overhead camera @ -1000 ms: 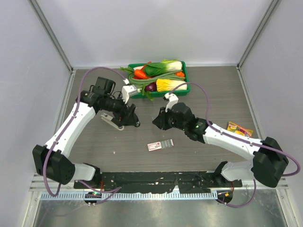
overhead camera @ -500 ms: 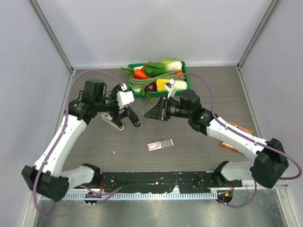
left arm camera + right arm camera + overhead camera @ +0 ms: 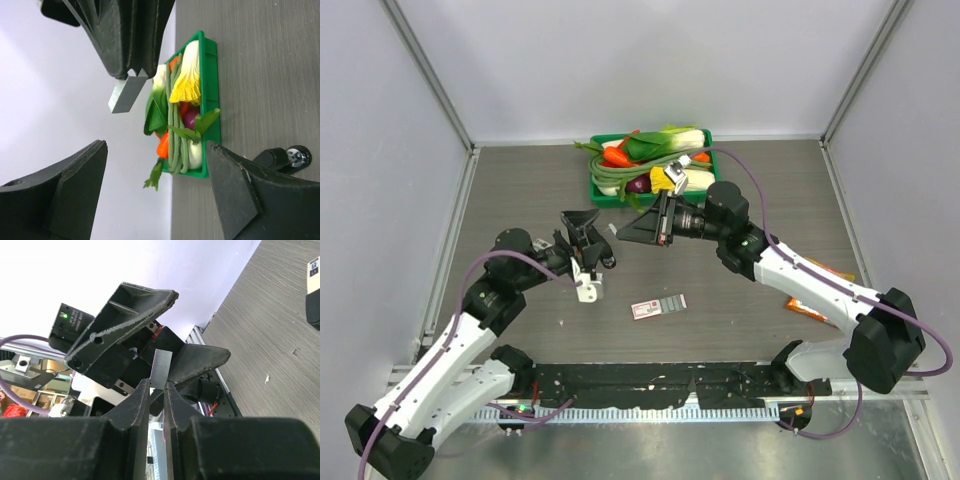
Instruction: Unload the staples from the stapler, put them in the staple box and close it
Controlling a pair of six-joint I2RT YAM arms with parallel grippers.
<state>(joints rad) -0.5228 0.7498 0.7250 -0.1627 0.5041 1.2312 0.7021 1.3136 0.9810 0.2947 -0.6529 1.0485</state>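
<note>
The right claw [image 3: 156,384] is closed on the staples [image 3: 162,368], a short silvery strip pinched by its lower end between the two fingertips and held in the air above the table [image 3: 520,190]. In the right wrist view the strip stands near the middle of the frame, its long axis almost upright, leaning slightly right and running on in line with the fingers. Most of its length is free above the grip. The left claw [image 3: 156,146] is wide open and holds nothing. In the left wrist view the strip hangs upper left of centre, above the gap between the left fingers and apart from both of them, its long axis slanting from upper right to lower left. In the overhead view the two claws face each other tip to tip just left of centre, and the strip lies between them. The right arm therefore has possession and the left is merely near. The stapler lies on the table by the left claw, partly hidden in these views. In the inspector's judgement the strip is already out, and what remains is setting it down or handing it over; a handover would require the left claw to rise toward the free end.
</note>
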